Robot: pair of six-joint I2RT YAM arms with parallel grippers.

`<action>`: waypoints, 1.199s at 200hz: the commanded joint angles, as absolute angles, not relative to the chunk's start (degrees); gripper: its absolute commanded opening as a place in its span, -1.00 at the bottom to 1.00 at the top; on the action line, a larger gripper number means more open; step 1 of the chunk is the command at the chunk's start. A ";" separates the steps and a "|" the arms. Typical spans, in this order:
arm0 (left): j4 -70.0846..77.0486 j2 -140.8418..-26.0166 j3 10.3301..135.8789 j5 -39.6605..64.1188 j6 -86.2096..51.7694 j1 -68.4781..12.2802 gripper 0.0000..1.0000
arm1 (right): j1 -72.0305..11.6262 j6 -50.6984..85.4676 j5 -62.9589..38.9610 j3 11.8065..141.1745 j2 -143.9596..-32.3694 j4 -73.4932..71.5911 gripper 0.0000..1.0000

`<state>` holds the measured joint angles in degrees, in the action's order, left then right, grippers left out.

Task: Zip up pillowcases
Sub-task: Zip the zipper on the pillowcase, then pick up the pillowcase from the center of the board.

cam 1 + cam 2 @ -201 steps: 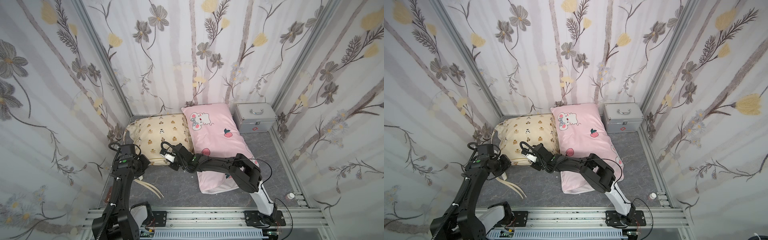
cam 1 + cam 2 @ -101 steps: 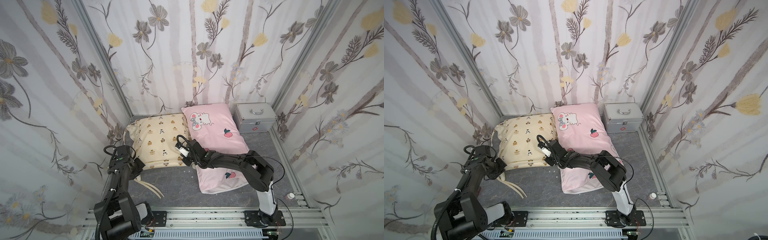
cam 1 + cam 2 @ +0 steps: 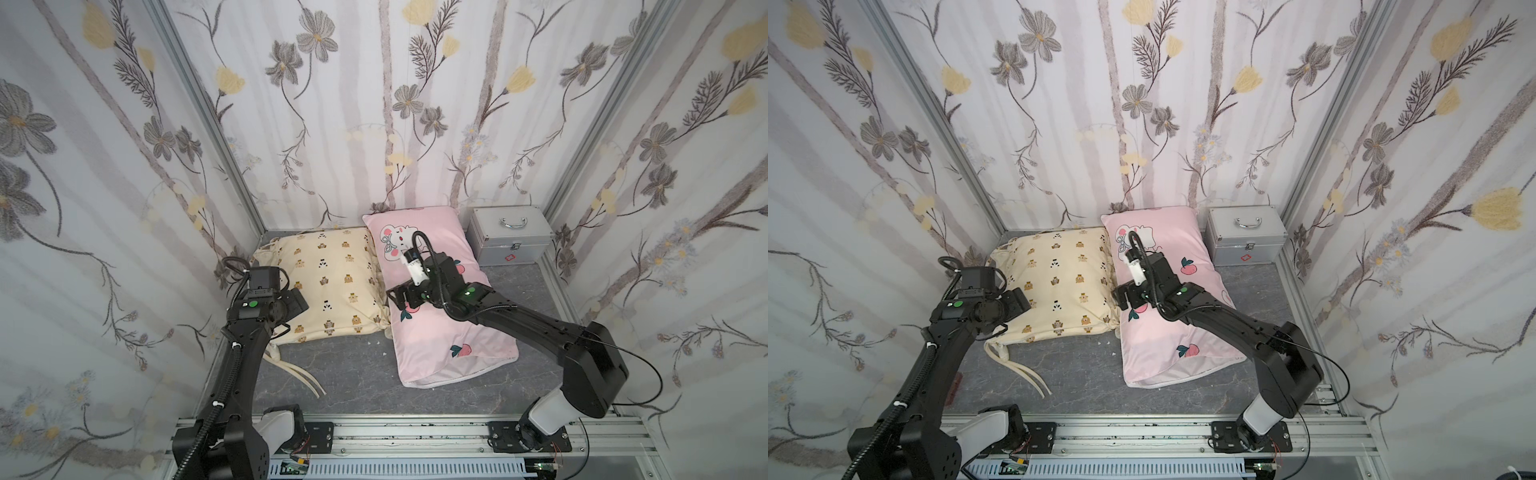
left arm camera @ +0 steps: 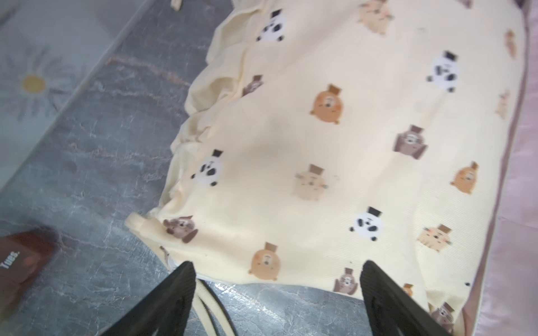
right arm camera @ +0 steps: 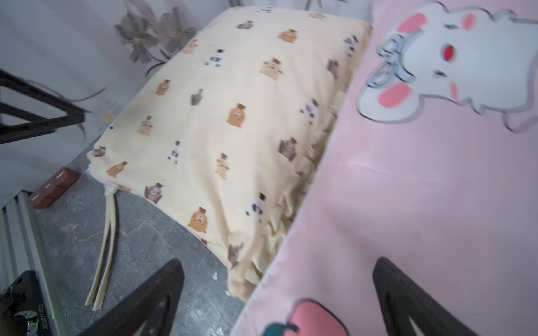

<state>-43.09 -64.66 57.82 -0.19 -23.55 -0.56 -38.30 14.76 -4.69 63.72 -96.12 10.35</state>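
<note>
left tool [image 4: 276, 263] wide open, right tool [image 5: 278, 261] too, empty

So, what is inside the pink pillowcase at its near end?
A strip of white inner pillow shows at the near edge of the pink pillowcase in both top views. The pink fabric covers the rest, and the zipper is too small to see.

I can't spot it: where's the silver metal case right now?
In both top views the silver metal case sits in the far right corner, against the back wall, right of the pink pillowcase.
</note>
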 commanded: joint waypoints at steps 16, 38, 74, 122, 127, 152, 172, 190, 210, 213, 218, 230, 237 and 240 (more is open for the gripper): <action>-39.40 -68.21 60.35 -3.27 -31.14 -19.60 0.85 | -23.67 27.97 -2.93 50.04 -82.86 25.39 0.99; -33.51 -78.32 64.65 -2.78 -33.51 -33.28 0.77 | -12.75 28.75 -7.48 42.21 -75.71 22.64 0.99; -26.84 -95.74 76.22 0.97 -33.76 -47.90 0.64 | -5.66 26.05 -9.52 37.34 -76.21 16.71 0.99; -24.20 -115.12 82.86 2.11 -33.93 -50.02 0.38 | -14.63 23.73 -18.41 38.63 -81.27 14.33 0.99; -24.05 -116.34 82.89 2.11 -33.97 -49.16 0.35 | -15.40 23.79 -19.97 38.59 -80.74 14.34 0.99; -23.57 -120.91 85.25 1.21 -33.22 -43.62 0.28 | -15.78 23.15 -21.37 38.10 -75.57 19.04 0.99; -24.98 -123.12 87.33 0.44 -31.69 -38.96 0.23 | -11.50 24.06 -14.16 37.63 -68.56 25.55 1.00; -26.54 -124.20 89.78 0.18 -30.21 -35.88 0.21 | -4.14 25.96 -14.24 34.03 -60.67 26.55 0.99; -28.17 -125.17 92.43 0.00 -28.79 -33.74 0.20 | -0.01 26.71 -14.68 30.73 -56.16 26.61 1.00; -28.33 -125.28 92.64 0.00 -28.67 -33.47 0.20 | 0.00 26.72 -14.79 30.82 -56.24 26.51 1.00; -28.51 -125.33 93.08 0.05 -28.44 -33.11 0.19 | 0.04 26.83 -15.33 31.14 -56.96 26.46 0.99; -29.02 -125.17 93.60 0.01 -27.88 -32.18 0.19 | 0.77 27.16 -17.27 31.31 -59.72 26.33 0.99; -29.12 -124.69 93.41 -0.08 -27.71 -31.60 0.19 | 0.87 26.81 -18.89 30.73 -61.61 25.53 0.99; -28.99 -124.50 93.24 -0.01 -27.70 -31.29 0.19 | 0.88 26.65 -19.80 30.36 -62.38 25.05 0.99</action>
<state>-26.87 -123.90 93.41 13.67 -28.56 -34.02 0.23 25.91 -15.18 31.38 -58.63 26.52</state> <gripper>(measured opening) 0.598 0.997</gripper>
